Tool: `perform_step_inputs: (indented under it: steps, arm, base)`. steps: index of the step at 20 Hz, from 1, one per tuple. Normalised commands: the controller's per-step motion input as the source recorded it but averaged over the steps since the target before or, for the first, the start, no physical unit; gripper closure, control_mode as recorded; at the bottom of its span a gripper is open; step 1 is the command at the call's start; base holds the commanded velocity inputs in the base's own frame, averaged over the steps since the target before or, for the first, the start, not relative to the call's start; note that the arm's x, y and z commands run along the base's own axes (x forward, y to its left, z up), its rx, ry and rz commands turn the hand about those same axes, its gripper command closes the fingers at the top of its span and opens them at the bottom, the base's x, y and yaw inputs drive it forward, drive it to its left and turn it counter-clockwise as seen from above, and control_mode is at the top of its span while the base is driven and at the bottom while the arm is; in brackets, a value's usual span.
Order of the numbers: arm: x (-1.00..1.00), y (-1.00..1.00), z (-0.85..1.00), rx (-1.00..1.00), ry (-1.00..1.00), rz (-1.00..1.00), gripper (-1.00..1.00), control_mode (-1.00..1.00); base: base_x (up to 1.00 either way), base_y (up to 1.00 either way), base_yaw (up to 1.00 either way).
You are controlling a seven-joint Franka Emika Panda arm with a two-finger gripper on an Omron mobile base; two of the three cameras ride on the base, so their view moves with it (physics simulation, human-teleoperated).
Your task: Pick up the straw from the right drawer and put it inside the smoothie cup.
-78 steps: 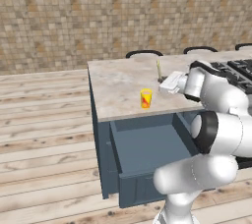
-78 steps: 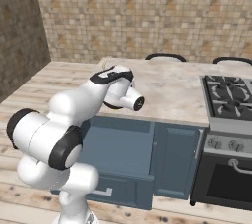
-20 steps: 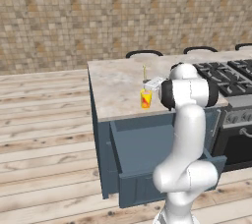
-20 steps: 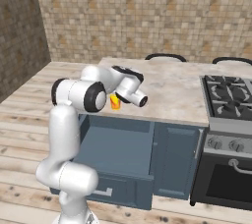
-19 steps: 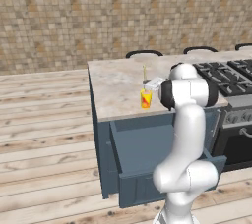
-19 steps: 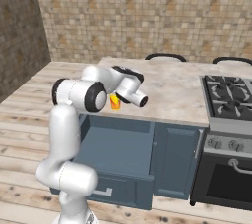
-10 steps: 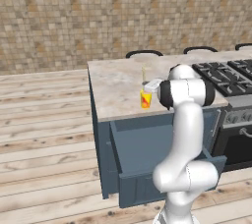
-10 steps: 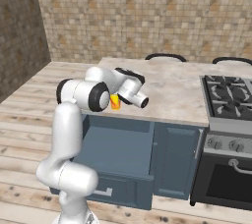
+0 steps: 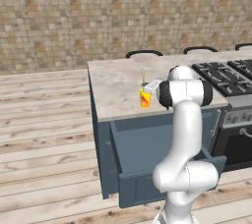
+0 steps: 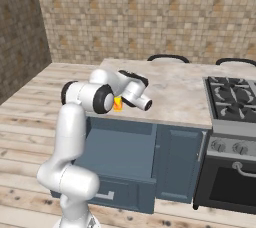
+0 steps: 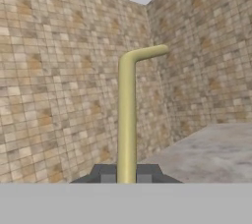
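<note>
Our claw [image 11: 126, 175] is clamped on the straw [image 11: 126, 120], which rises between the tips with its bent end uppermost. In the left base view the straw [image 9: 143, 75] stands upright over the cup [image 9: 144, 98], lower end at or inside the mouth; we cannot tell how deep. We judge the insertion step is in hand, nearly done. Next move calls for a straight short descent, then parting the tips without tipping the cup.

The cup sits near the counter [image 9: 115, 83] front edge, above the open drawer [image 9: 147, 149]. Open counter lies behind and to both sides; stove [image 9: 226, 73] well apart.
</note>
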Motion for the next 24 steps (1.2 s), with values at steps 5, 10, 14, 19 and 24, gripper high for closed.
perform_step_inputs:
  steps: [5,10,14,19,24]
  arm:
    - [-0.06,-0.07,0.00,0.00,0.00,0.01,1.00,-1.00]
    - [-0.25,-0.12,0.00,0.00,0.00,0.02,1.00,-1.00]
    - [-0.13,0.00,0.00,0.00,0.00,0.02,1.00,-1.00]
    - [0.00,0.00,0.00,0.00,0.00,0.02,1.00,-1.00]
    - [0.00,0.00,0.00,0.00,0.00,0.02,1.00,-1.00]
  base:
    - [0.00,0.00,0.00]
    - [0.00,0.00,0.00]
    - [0.00,0.00,0.00]
    - [0.00,0.00,0.00]
    - [0.00,0.00,0.00]
